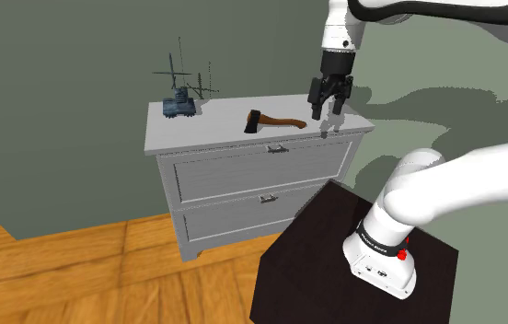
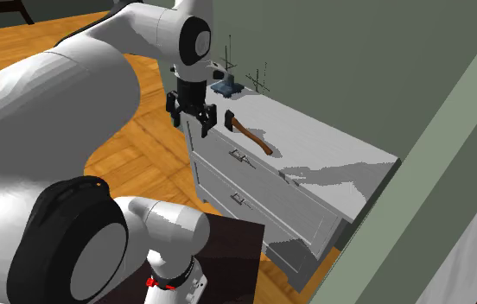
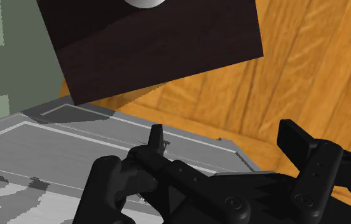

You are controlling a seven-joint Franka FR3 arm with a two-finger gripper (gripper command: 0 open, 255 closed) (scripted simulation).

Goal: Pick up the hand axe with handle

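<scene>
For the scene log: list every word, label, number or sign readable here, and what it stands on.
None. No readable text on the hand axe, the white dresser, the blue-grey model vehicle on it, the dark stand or the gripper.

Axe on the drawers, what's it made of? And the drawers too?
The axe has a warm brown handle that looks like wood. Its head is dark and dull, so it is probably metal. The dresser is plain pale grey with a smooth, painted look, and I cannot tell what lies under that. Its small drawer pulls look grey, perhaps metal.
</scene>
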